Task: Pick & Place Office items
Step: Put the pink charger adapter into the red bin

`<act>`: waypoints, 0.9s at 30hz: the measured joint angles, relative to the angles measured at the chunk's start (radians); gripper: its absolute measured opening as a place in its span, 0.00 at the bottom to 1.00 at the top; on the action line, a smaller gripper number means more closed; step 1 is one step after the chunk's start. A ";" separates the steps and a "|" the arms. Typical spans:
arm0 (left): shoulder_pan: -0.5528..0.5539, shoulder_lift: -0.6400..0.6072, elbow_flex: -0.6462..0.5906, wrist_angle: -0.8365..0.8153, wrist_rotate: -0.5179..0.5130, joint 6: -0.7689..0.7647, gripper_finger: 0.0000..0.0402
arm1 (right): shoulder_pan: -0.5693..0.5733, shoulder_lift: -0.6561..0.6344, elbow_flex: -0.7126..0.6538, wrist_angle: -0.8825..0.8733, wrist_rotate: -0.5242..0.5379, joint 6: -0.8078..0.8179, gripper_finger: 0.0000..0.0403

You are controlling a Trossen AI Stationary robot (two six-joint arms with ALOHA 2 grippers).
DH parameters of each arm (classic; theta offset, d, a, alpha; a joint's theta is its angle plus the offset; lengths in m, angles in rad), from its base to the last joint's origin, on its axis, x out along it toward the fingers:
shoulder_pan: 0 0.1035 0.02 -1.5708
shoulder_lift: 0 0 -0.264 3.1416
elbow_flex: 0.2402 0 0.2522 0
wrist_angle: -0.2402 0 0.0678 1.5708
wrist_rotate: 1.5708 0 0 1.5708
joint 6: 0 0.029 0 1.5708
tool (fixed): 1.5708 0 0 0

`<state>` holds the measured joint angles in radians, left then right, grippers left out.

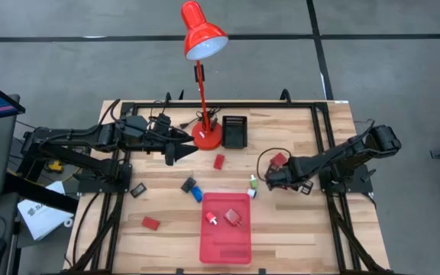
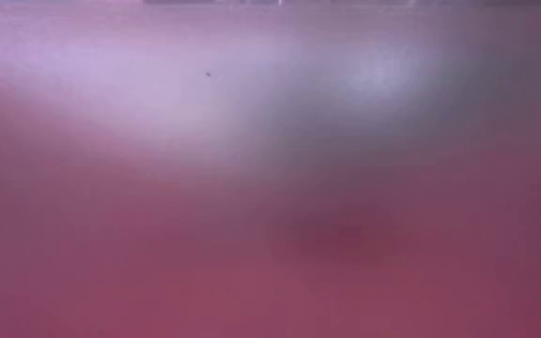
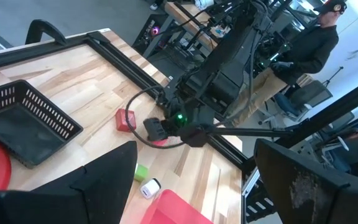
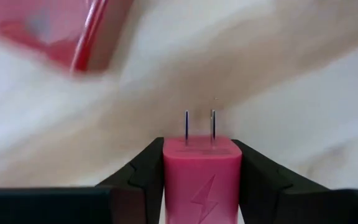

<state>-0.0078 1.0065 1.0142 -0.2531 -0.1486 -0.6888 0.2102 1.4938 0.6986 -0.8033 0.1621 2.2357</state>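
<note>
My right gripper points down at the table's right middle, shut on a pink-red plug block whose two metal prongs point away from the fingers. Another red block lies just beyond it, and a white-green piece lies to its left. The red tray near the front edge holds two pieces. Loose red, blue and black pieces lie on the wood. My left gripper hovers open at the left, next to the lamp base. My right gripper pinches the plug block between its two fingers, one on each of two opposite side faces. The fingers come from above and point down. The prong end sticks out beyond the fingertips, toward the table. Whether the block is clear of the wood, I cannot tell.
A tall red desk lamp stands at the back middle with a black mesh basket beside it. A red block and a black piece lie front left. A person stands beyond the table's right side.
</note>
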 joint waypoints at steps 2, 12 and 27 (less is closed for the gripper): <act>0.000 0.000 0.000 0.000 0.000 0.000 0.80 | 0.027 0.000 0.039 0.000 0.013 -0.010 0.35; 0.000 0.000 0.000 0.000 0.000 0.037 0.80 | 0.178 -0.001 0.365 -0.029 0.204 -0.313 0.36; 0.000 -0.042 -0.001 -0.119 0.128 0.193 0.80 | 0.177 -0.002 0.724 0.110 0.017 -1.281 0.36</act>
<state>-0.0082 0.9648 1.0130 -0.3724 -0.0202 -0.4956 0.3869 1.4923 1.4223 -0.6930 0.1789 0.9551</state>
